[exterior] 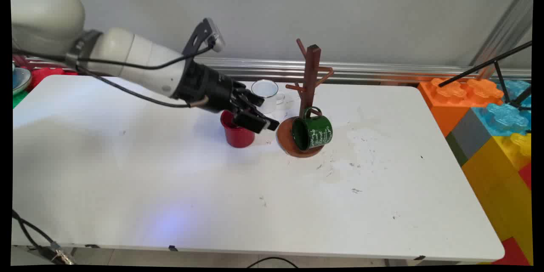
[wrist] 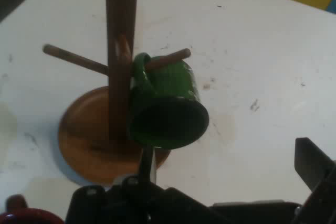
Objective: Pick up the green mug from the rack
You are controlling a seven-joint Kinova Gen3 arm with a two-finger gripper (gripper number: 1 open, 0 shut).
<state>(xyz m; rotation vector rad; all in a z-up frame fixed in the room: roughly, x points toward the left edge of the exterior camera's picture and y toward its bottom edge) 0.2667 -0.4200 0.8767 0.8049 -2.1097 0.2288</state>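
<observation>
End effector at frame centre, fingers spread apart and empty, hovering over the red mug. Just right, a green mug hangs by its handle on the wooden mug tree. White mug behind, on the table.

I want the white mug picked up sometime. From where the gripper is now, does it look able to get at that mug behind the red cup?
Probably yes. The white mug stands upright with bare table around it, apart from the mug tree. The gripper hangs over the red cup, just in front of it; nothing stands between them.
</observation>
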